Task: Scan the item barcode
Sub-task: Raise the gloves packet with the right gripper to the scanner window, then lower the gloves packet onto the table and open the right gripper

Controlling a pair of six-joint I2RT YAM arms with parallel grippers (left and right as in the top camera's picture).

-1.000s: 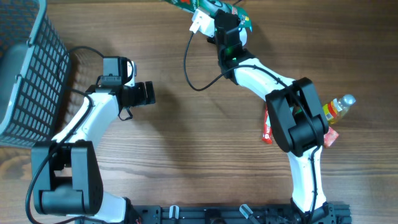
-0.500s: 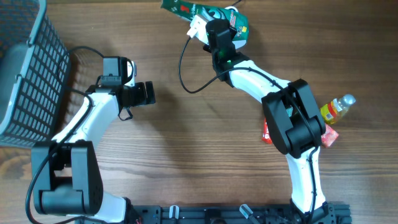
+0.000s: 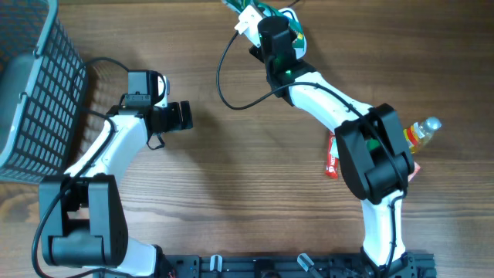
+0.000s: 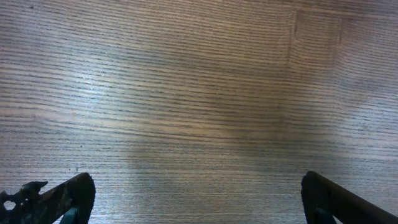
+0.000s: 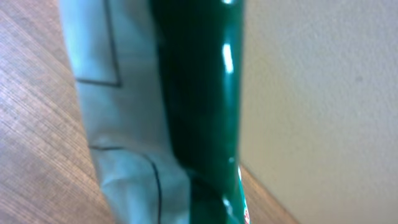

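While the right gripper (image 3: 268, 19) is clenched on the green packet (image 3: 266, 8) at twelve o'clock, at the far edge of the table (image 3: 231, 201), my right wrist view is filled by that packet's glossy green face and a pale side, too blurred for me to read any print. At nine o'clock the left gripper (image 3: 185, 116) hangs released over bare wood, fingers (image 4: 62, 198) wide apart, holding nothing. I see a grey basket (image 3: 31, 85) at ten o'clock and a bottle (image 3: 421, 133) near a red packet (image 3: 332, 158) around three.
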